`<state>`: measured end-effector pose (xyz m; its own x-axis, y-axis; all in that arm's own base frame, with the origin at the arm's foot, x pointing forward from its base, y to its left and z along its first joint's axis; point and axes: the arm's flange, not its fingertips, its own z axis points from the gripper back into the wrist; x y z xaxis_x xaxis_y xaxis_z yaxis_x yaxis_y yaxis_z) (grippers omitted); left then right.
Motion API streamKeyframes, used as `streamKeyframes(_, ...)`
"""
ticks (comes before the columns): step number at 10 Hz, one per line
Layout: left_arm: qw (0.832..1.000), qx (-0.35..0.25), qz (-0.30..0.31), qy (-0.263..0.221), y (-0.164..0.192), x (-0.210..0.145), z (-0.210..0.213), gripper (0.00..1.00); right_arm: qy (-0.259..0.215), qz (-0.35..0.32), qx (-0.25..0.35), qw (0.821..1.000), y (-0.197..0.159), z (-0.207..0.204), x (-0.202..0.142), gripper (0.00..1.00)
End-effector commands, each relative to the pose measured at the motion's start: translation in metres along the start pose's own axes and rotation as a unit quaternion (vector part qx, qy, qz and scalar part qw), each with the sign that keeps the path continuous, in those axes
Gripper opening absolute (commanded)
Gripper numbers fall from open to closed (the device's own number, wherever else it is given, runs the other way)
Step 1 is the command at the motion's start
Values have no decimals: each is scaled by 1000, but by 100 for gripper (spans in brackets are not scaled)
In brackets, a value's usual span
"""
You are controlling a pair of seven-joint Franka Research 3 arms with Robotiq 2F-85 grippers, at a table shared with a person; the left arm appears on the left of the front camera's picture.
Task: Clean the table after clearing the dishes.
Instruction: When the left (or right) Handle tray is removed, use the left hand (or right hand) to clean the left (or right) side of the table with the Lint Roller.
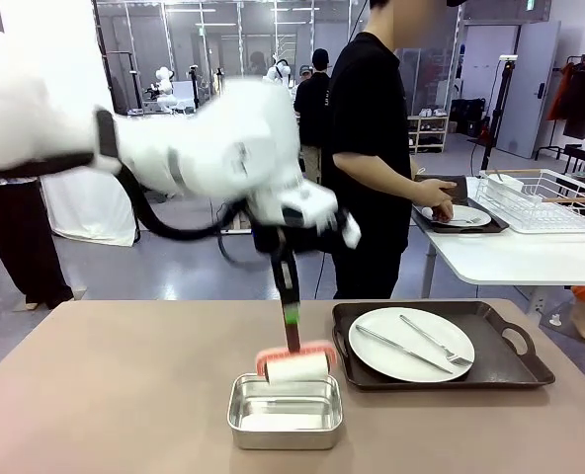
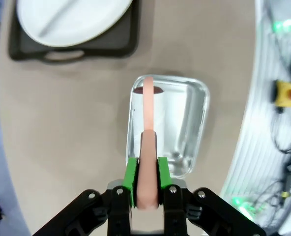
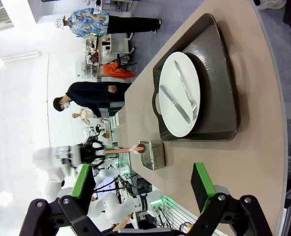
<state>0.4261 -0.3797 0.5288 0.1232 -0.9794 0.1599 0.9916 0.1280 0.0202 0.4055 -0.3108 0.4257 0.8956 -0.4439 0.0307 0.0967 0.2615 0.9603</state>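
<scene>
**Left gripper (image 2: 148, 184) clamped on the roller (image 1: 294, 367) above the steel pan (image 1: 283, 433)**

We see the left gripper's green pads (image 2: 130, 178) pressed against both sides of the roller's pink handle. The jaws are narrow, with only the handle between them. In the front view the handle stands nearly upright, running down from the gripper to the white roller head. The head's long axis lies across, left to right and slightly tilted, at the far rim of the pan. We cannot tell whether the head touches that rim. From the left wrist the handle points straight away along the fingers, out over the pan's inside.

The right gripper (image 3: 141, 172) stands wide apart, with nothing between its pads.

The desk (image 1: 125, 395) carries the pan near its front middle. Just beside the pan, to the robot's right, lies a dark tray (image 1: 500, 367). Its long axis runs left to right, with a handle at each end. A white plate (image 1: 386, 367) lies flat on the tray. A fork (image 1: 433, 339) and a second silver piece (image 1: 401, 349) lie across the plate. Both slant from far left to near right, roughly parallel, with the fork's tines at the near-right end.

At the far side a person (image 1: 367, 148) rests a hand (image 1: 436, 197) at a second plate (image 1: 470, 217) on a smaller white desk (image 1: 510, 262), next to a wire rack (image 1: 544, 202)
</scene>
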Motion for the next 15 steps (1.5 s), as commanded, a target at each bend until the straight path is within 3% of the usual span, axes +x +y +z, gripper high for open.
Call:
streamKeyframes(1, 996, -34, 74, -26, 14, -34, 81, 22, -1, -2, 1, 1000, 3, 1, -1, 100)
streamKeyframes(3, 975, -38, 215, -40, 47, -70, 99, 22, -1, -2, 1, 1000, 3, 1, -1, 100)
streamKeyframes(4, 950, -40, 302, -64, 65, -97, 96, 22, -1, -2, 1, 1000, 3, 1, -1, 100)
streamKeyframes(6, 882, -31, 455, -116, 94, -139, 72, 22, -1, -2, 1, 1000, 3, 1, -1, 100)
streamKeyframes(7, 841, 21, 524, -135, 106, -160, 65, 22, -1, -2, 1, 1000, 3, 1, -1, 100)
streamKeyframes(8, 807, 17, 572, -147, 116, -177, 52, 22, -1, -2, 1, 1000, 3, 1, -1, 100)
streamKeyframes(9, 791, 23, 593, -147, 123, -183, 42, 22, -1, -2, 1, 1000, 3, 1, -1, 100)
streamKeyframes(10, 791, 32, 593, -145, 128, -184, 39, 22, -1, -2, 1, 1000, 3, 1, -1, 100)
streamKeyframes(11, 814, 21, 552, -177, 128, -174, 47, 22, -1, -2, 1, 1000, 3, 1, -1, 100)
streamKeyframes(12, 794, 9, 591, -141, 141, -192, 41, 22, -1, -2, 1, 1000, 3, 1, -1, 100)
streamKeyframes(15, 794, 9, 591, -141, 141, -192, 41, 22, -1, -2, 1, 1000, 3, 1, -1, 100)
